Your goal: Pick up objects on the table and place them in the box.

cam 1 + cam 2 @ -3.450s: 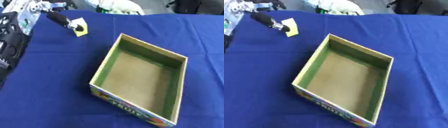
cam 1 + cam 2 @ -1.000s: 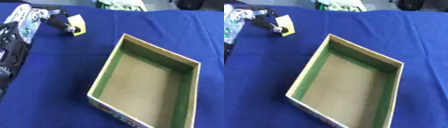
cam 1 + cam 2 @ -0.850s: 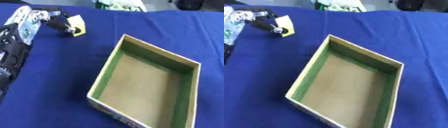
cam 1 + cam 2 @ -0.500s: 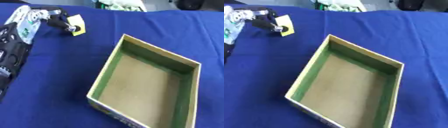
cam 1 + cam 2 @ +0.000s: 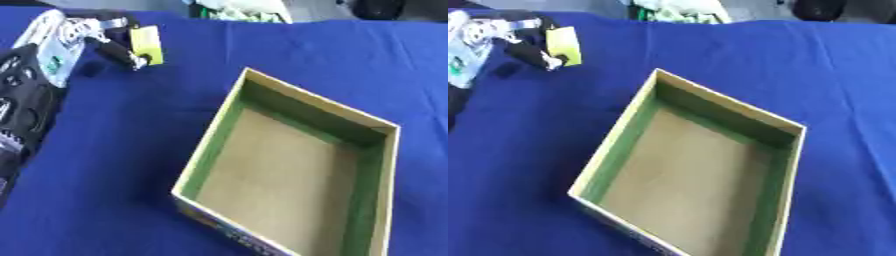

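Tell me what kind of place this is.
Probably a lab or test tabletop: a blue cloth covers the table, with one empty cardboard box, while the left hand holds a yellow object.

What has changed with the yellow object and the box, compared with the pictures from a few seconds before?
The left robot hand still holds the small yellow object at the far left of the blue table; the object now looks slightly lifted, standing more upright. The box stays empty in the same place. The slight overall shift looks like camera movement.
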Controlling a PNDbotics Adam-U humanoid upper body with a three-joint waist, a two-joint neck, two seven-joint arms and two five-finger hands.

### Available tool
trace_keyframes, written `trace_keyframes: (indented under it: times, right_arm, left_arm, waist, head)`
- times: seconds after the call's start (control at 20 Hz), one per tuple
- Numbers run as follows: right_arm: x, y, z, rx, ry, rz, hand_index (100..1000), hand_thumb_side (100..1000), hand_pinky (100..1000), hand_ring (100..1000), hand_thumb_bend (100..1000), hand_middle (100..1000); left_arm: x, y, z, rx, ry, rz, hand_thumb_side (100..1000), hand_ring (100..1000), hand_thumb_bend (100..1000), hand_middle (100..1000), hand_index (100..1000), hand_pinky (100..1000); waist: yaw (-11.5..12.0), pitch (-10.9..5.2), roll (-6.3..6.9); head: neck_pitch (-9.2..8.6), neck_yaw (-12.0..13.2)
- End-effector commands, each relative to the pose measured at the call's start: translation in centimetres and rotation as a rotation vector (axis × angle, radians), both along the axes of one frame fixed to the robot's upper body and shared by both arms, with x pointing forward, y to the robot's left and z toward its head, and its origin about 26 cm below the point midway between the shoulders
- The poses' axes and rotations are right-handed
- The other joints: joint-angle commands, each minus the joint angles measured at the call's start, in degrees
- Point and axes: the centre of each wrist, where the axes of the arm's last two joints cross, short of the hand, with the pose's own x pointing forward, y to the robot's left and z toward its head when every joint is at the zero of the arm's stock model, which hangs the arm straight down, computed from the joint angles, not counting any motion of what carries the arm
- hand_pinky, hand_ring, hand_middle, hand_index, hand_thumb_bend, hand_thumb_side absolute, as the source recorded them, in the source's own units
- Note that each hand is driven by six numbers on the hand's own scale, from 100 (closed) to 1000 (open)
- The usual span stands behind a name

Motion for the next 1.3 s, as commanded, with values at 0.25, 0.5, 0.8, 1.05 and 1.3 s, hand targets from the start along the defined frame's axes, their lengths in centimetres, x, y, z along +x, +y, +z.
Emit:
trace_keyframes:
  times: [0.25,0.5,0.8,1.05,1.3]
  right_arm:
    - [-0.5,-0.3,0.6,-0.014,-0.011,-0.016,803,1000,571,633,100,534]
    - [-0.6,-0.4,0.6,-0.016,-0.002,-0.021,803,1000,571,634,100,534]
    - [-0.6,-0.5,0.6,-0.019,0.003,-0.021,803,1000,571,635,100,534]
    - [-0.7,-0.6,0.6,-0.022,0.008,-0.023,803,1000,570,635,100,533]
    - [-0.7,-0.7,0.6,-0.025,0.010,-0.029,803,1000,570,636,100,534]
  left_arm:
    - [-0.5,-0.4,2.1,-0.019,-0.082,0.012,198,840,100,928,800,736]
    - [-0.9,-0.9,3.0,-0.043,-0.101,-0.001,236,838,100,926,791,731]
    - [-1.2,-1.2,3.8,-0.062,-0.123,-0.010,282,844,100,927,785,736]
    - [-1.5,-1.6,4.3,-0.081,-0.133,-0.038,272,834,100,925,768,727]
    - [-2.4,-3.3,4.8,-0.075,-0.148,-0.130,273,828,100,920,747,723]
  waist:
    - [0.0,-1.89,0.08]
    - [0.1,-2.75,0.21]
    - [-0.1,-3.99,0.39]
    - [-0.2,-4.95,0.43]
    - [0.1,-5.89,0.45]
  head:
    - [0.63,0.1]
    - [1.18,0.1]
    - [1.69,0.1]
    - [2.13,0.0]
    - [3.10,-0.2]
